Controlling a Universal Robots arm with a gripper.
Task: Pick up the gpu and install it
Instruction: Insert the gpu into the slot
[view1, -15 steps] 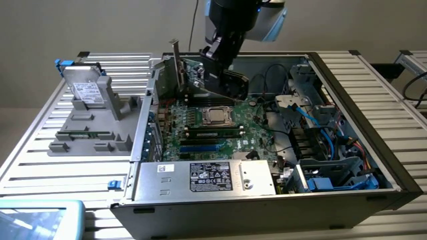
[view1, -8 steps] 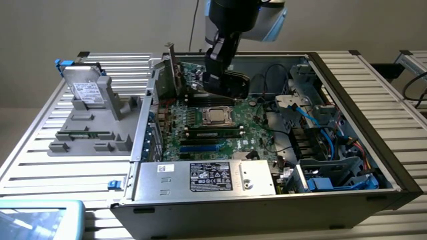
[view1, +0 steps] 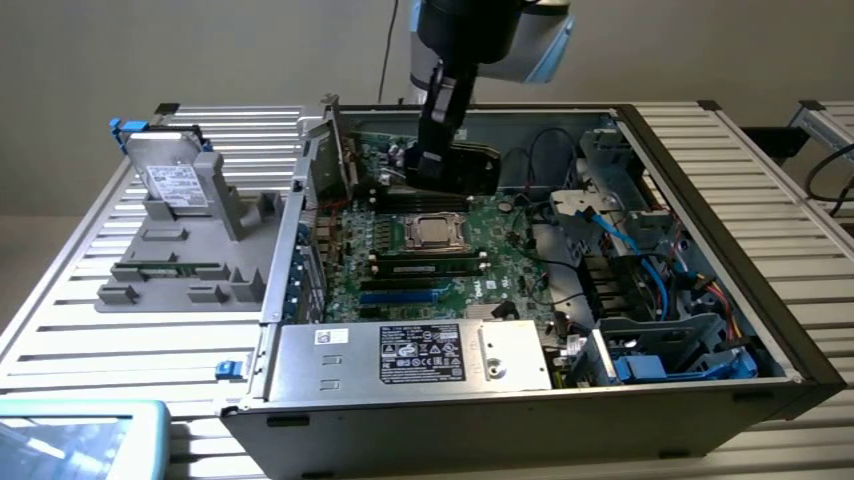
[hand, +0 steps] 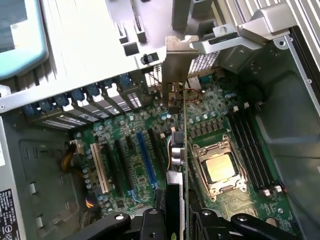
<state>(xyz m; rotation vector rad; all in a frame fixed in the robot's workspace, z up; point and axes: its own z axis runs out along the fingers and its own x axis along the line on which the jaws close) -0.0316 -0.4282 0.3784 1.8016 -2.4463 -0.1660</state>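
1. Pincer (hand: 177, 216), black and two-fingered, sits nearest the wrist lens. Its fingers are clamped narrow on the gpu (hand: 176, 150), a thin green circuit card with a black face. We see the card edge-on, running straight out from the fingertips to its silver metal end bracket (hand: 179, 65).
2. The exterior view puts the pincer and card inside the open dark grey metal computer case (view1: 534, 435), above the green motherboard (hand: 115, 135).
3. On one flank of the held card lies a long blue plastic expansion slot (hand: 145, 160). On the other flank is the square silver processor socket (hand: 220, 167).
4. We judge the step in hand to be seating the card.
   - Keep the card upright, with its lower edge parallel to the slot.
   - Line the end bracket up with the gap beside the perforated silver slot covers (hand: 131, 97).
   - Press evenly, without twist.
5. Hidden or hard to make out:
   - The card's contact edge and the slot under it lie behind the card itself.
   - We cannot tell which slot it is over, or whether it touches yet.
   - The frame edge crops the pincer's body.
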